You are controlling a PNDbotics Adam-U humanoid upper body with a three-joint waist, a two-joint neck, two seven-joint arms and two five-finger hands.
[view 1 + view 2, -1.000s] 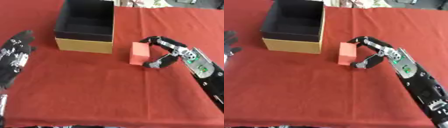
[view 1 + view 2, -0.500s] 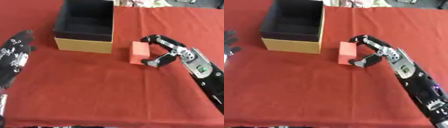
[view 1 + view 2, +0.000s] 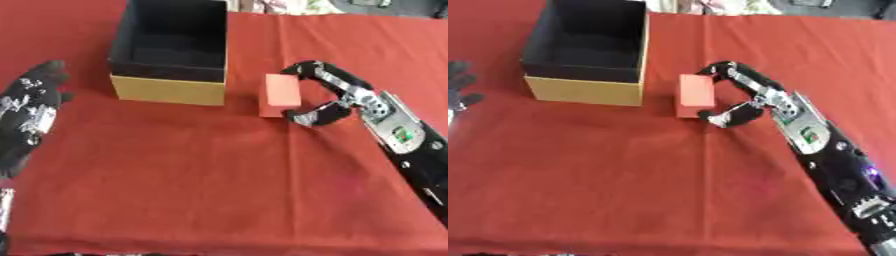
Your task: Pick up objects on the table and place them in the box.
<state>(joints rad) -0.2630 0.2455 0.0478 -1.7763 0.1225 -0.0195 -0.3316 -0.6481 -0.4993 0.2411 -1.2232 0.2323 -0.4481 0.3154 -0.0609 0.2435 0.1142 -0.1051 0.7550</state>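
Here the right hand (image 3: pixel 337 97) curls around the red block (image 3: pixel 280 95), fingers and thumb pinching it on the red tablecloth (image 3: pixel 219 175). The block sits at 3 o'clock of the box (image 3: pixel 171 50), just beside it. The left hand (image 3: pixel 26 112) hovers open at 9 o'clock.

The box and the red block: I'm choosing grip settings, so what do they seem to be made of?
The box looks like cardboard: matte tan outer wall, thin straight walls, dull black lining. The red block between the curled fingers and thumb of the right hand has flat matte faces and crisp edges; it could be foam, painted wood or plastic. The pictures leave that open.
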